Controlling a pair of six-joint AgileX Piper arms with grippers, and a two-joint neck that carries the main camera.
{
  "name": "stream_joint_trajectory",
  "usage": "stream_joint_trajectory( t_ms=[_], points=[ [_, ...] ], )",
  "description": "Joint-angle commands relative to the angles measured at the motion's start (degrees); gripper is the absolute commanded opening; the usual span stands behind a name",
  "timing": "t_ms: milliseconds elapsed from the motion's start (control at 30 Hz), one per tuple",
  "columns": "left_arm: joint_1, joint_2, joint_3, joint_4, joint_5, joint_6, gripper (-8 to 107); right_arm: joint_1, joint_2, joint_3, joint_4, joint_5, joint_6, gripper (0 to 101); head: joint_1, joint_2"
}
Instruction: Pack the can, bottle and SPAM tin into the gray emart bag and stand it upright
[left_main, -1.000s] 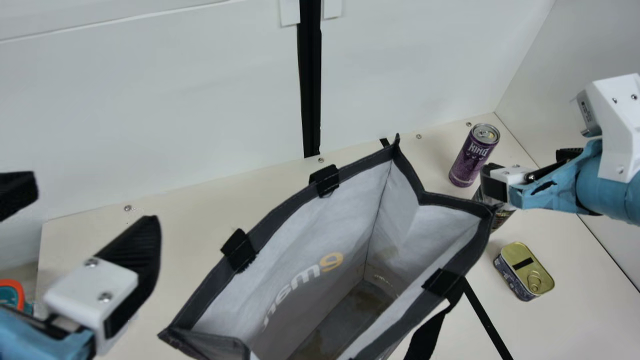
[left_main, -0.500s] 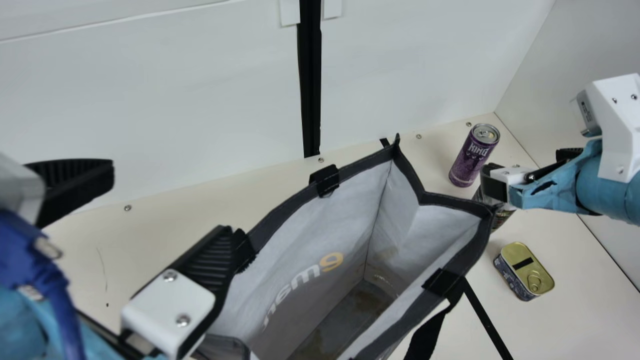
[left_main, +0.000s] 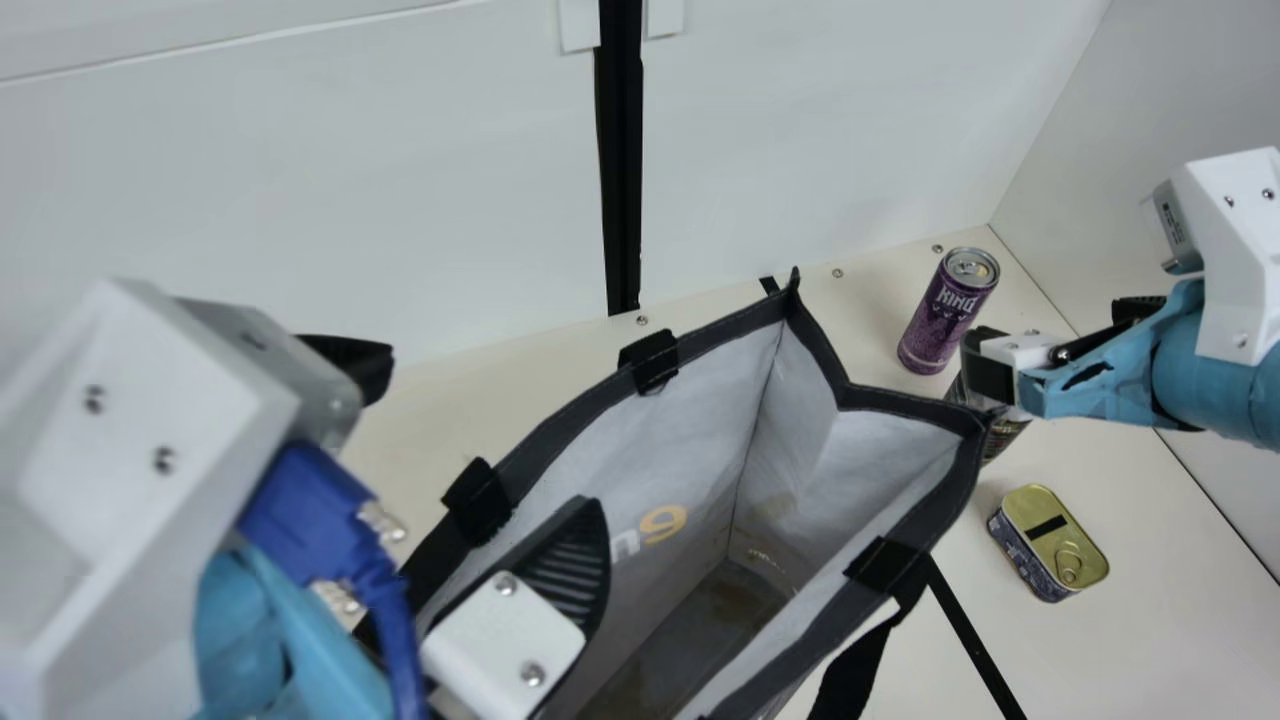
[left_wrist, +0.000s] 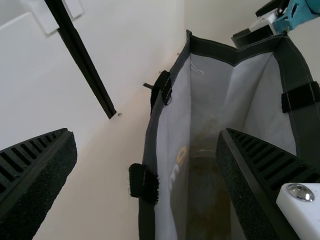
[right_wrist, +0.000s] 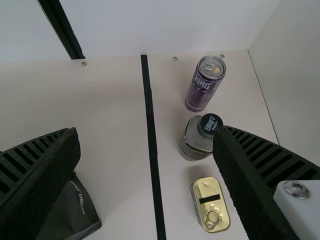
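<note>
The gray emart bag (left_main: 965, 480) has one long side passing between the open fingers of left gripper (left_wrist: 147, 134), nearer than right gripper (right_wrist: 148, 131), also open.

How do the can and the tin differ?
The can is tall and round, while the tin is low with rounded corners. The can is purple with a silver top; the tin has a gold lid. The can is nearer the back wall than the tin. Both stand on the table, outside the bag.
</note>
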Motion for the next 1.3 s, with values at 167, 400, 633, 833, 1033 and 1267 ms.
stream_joint_trajectory(
  t_ms=[167,400,633,833,1033,1267],
  points=[
    [0.21,2.62,-0.91,-1.79,-0.01,0.77,90,0.0,0.0,0.0,0.0,0.0,0.0,95,-1.3,-0.14],
    [1.23,5.34,-1.98,-3.42,-0.01,1.79,90,0.0,0.0,0.0,0.0,0.0,0.0,95,-1.3,-0.14],
    [2.48,7.75,-2.39,-4.88,-0.01,2.73,90,0.0,0.0,0.0,0.0,0.0,0.0,95,-1.3,-0.14],
    [3.21,9.64,-2.34,-5.61,-0.01,3.27,90,0.0,0.0,0.0,0.0,0.0,0.0,95,-1.3,-0.14],
    [3.7,11.22,-2.37,-6.15,-0.01,3.77,90,0.0,0.0,0.0,0.0,0.0,0.0,95,-1.3,-0.14],
    [3.81,12.62,-2.3,-6.28,-0.01,4.12,50,0.0,0.0,0.0,0.0,0.0,0.0,95,-1.3,-0.14]
  ],
)
